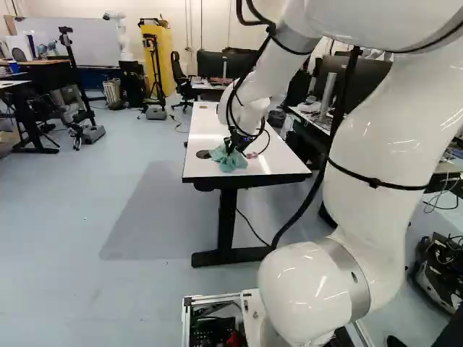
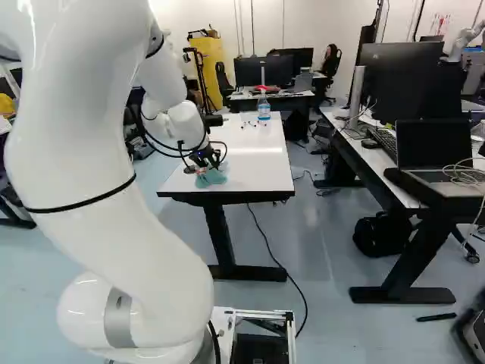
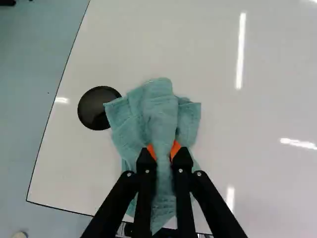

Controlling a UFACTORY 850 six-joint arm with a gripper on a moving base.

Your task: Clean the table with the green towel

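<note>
I rise from my lowest joint (image 1: 307,289), my white arm (image 1: 369,166) bending high up, then reaching forward and down to my wrist (image 2: 184,125). My claw (image 2: 204,157) points downward, two black fingers (image 3: 142,198) closed in, orange pads (image 3: 176,149) pressing from both sides.

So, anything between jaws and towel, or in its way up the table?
Nothing between jaws and towel: they're shut on it. On the table, a black disc meets the towel's edge; a bottle and small items sit at the far end.
</note>
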